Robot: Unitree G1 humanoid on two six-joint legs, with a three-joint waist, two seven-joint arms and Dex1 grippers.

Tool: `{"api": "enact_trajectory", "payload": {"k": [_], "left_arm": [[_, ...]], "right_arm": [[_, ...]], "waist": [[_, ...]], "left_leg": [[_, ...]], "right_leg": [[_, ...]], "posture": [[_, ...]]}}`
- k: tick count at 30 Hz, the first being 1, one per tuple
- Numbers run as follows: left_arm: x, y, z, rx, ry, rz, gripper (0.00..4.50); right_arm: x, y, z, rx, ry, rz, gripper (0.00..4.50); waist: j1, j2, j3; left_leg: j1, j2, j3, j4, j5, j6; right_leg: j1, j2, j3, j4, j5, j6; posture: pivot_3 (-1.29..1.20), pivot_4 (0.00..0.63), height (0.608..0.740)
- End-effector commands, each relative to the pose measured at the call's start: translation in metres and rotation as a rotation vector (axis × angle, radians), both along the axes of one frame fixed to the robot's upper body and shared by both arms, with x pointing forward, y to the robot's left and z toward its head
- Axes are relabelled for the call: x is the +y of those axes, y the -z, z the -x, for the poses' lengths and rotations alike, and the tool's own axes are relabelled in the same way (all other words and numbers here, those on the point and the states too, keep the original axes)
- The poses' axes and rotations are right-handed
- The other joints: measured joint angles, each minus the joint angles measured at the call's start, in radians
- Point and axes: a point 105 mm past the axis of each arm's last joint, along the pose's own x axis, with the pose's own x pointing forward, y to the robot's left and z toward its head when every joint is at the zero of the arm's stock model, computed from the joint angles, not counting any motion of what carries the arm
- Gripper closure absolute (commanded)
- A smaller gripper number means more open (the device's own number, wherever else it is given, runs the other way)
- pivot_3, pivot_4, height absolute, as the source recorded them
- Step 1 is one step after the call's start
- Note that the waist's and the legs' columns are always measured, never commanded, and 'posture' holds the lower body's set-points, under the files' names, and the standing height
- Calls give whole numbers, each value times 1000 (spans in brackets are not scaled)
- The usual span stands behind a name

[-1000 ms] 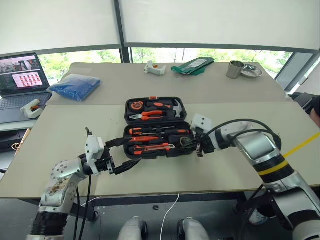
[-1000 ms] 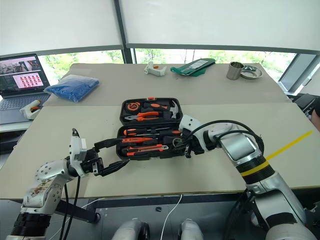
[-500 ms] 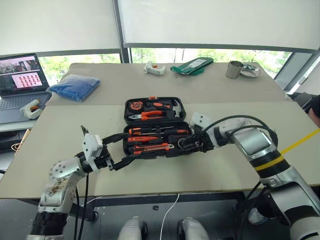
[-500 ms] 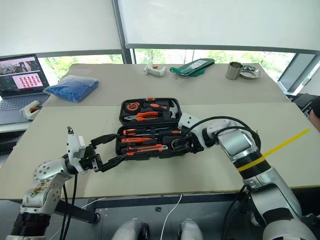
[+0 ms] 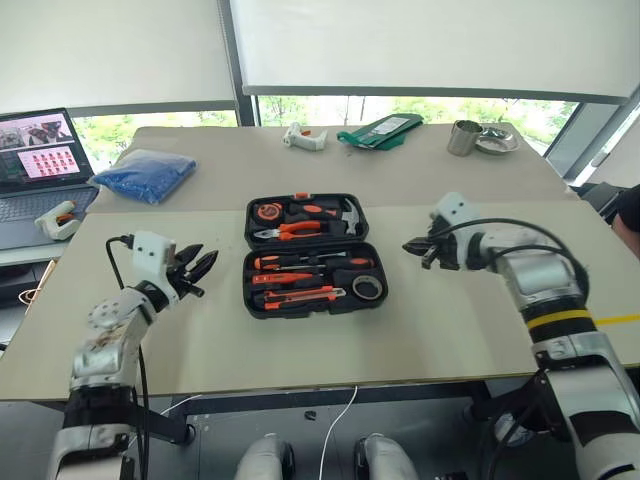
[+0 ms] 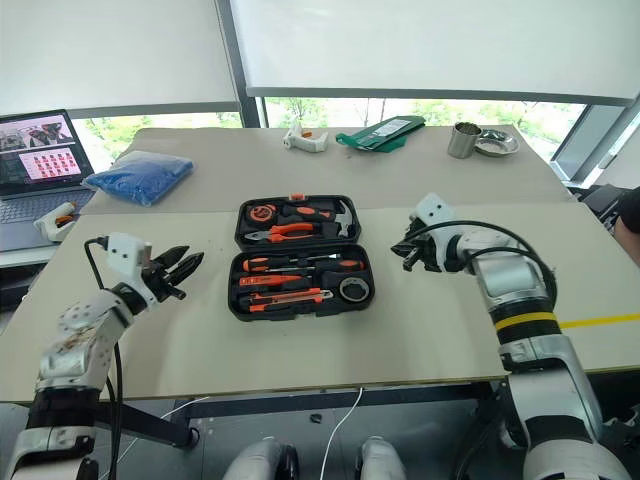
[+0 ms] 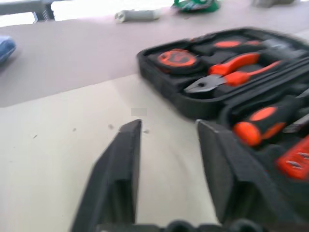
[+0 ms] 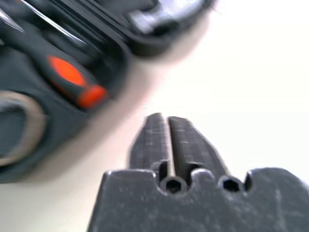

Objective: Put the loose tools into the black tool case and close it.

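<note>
The left pincer (image 5: 193, 268) hovered over the bench (image 5: 450, 330) just beside the case (image 5: 310, 254), fingers partly apart, empty. The case lay open mid-bench, tools slotted in; its stiff, light lid looked best lifted by the far rim. The right pincer (image 5: 415, 247) was pressed shut, empty. A second earlier both pincers were at the case's front corners; now they had withdrawn sideways.

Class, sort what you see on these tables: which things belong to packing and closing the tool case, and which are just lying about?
Belong to the job:
black tool case, open
screwdrivers
utility knife
tape roll

Lying about:
blue bag
laptop
metal cup
green pouch
</note>
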Motion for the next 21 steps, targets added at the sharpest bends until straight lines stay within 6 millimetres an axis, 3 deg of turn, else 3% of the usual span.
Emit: {"api": "enact_trajectory", "payload": {"k": [1,8,12,16,21], "left_arm": [[-23,-3,-18,27,57,-21,3819],[-46,5,-34,105,181,-66,3819],[-62,1,-34,132,272,-66,3819],[-75,-2,-25,160,373,-18,3819],[-84,2,-7,211,458,27,3819]], "right_arm": [[14,-11,-20,-137,-30,45,4500],[56,-2,-26,-146,-169,-35,4500],[77,13,-10,-31,-340,-84,4500],[76,15,2,24,-420,-103,4500],[58,17,14,18,-426,-87,4500]], "waist": [[-8,0,0],[-15,0,0],[-14,0,0],[-16,0,0],[-26,0,0]], "left_leg": [[0,-1,0,0,0,-1],[0,1,2,-1,2,-3],[0,1,3,-1,5,-8],[0,2,1,-2,4,-8],[1,3,0,-2,4,-8]], "right_leg": [[0,0,0,0,0,0],[1,3,0,0,0,0],[1,3,0,-1,0,0],[1,3,0,-1,0,0],[1,4,1,1,0,0]], "posture": [[0,150,740],[0,150,740],[0,150,740],[0,150,740],[0,150,740]]}}
